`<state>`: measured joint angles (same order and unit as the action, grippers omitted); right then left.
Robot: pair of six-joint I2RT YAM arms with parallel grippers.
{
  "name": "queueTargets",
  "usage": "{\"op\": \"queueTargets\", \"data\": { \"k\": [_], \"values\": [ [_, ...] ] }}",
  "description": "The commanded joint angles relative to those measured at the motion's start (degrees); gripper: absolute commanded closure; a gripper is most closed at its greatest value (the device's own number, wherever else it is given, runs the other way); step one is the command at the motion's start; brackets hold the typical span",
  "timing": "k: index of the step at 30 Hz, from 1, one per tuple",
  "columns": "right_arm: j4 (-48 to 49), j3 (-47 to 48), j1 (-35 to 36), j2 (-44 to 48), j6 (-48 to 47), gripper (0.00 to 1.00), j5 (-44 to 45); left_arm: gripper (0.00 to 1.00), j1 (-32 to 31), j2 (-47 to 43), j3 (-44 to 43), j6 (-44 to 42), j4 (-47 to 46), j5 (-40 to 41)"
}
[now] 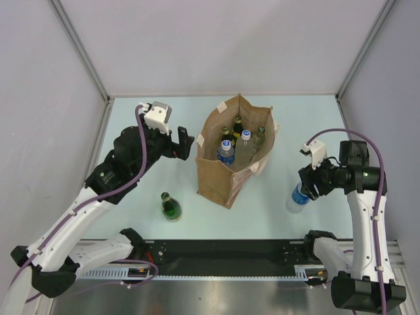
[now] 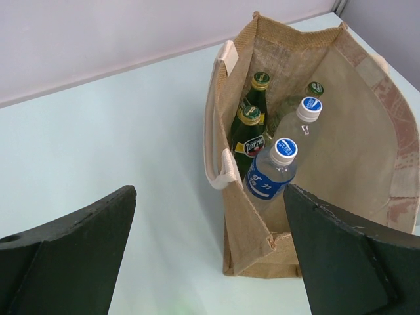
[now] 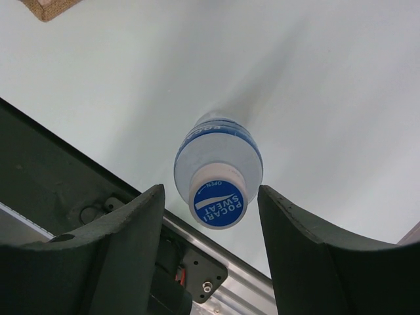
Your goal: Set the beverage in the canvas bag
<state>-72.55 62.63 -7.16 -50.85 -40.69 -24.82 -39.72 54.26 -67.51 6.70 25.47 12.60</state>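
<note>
My left pincer (image 2: 210,197), nearest the lens, is spread wide and empty, just left of the canvas bag (image 1: 216,180). Left of the bag and nearer my bases stands a loose green bottle (image 1: 171,207). Inside the bag are three green-capped bottles, one marked "Perrier", and two blue-capped clear bottles (image 2: 279,170). Right of the bag, well apart, the "POCARI SWEAT" bottle (image 3: 220,164) stands upright between the parted fingers of my right pincer (image 3: 210,193). I cannot tell whether they touch it.

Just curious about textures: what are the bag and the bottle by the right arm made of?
The canvas bag looks like coarse woven jute or canvas, matte tan, its weave showing. The Pocari Sweat bottle seems clear thin plastic, see-through body, with a blue printed label and matte plastic cap.
</note>
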Motion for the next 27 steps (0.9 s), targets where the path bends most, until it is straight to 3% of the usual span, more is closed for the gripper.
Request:
{"op": "queueTargets", "data": {
  "k": [1,9,12,17,23,27],
  "values": [
    [2.33,0.03,-0.22,-0.92,0.52,0.37,0.03,0.0,0.26,-1.52,0.36,1.39,-0.69,0.93],
    [2.33,0.12,-0.22,-2.85,-0.62,0.49,-1.37,0.0,0.26,-2.32,0.62,1.83,0.1,1.37],
    [-0.12,0.65,-0.22,-3.11,-2.2,0.6,-1.99,0.0,0.35,-2.93,0.71,1.91,0.45,1.9],
    [-2.33,5.46,-0.22,-3.55,-3.7,0.98,-3.39,0.0,0.35,-3.81,0.8,1.83,1.5,2.25],
    [-2.24,19.52,-0.22,-7.5,-2.29,1.0,-5.85,0.0,0.26,-4.51,0.8,2.0,3.26,2.17],
    [-2.24,34.26,-0.22,-10.93,-1.41,1.0,-7.61,0.0,0.35,-5.39,1.58,2.7,4.32,2.69]
  ]
}}
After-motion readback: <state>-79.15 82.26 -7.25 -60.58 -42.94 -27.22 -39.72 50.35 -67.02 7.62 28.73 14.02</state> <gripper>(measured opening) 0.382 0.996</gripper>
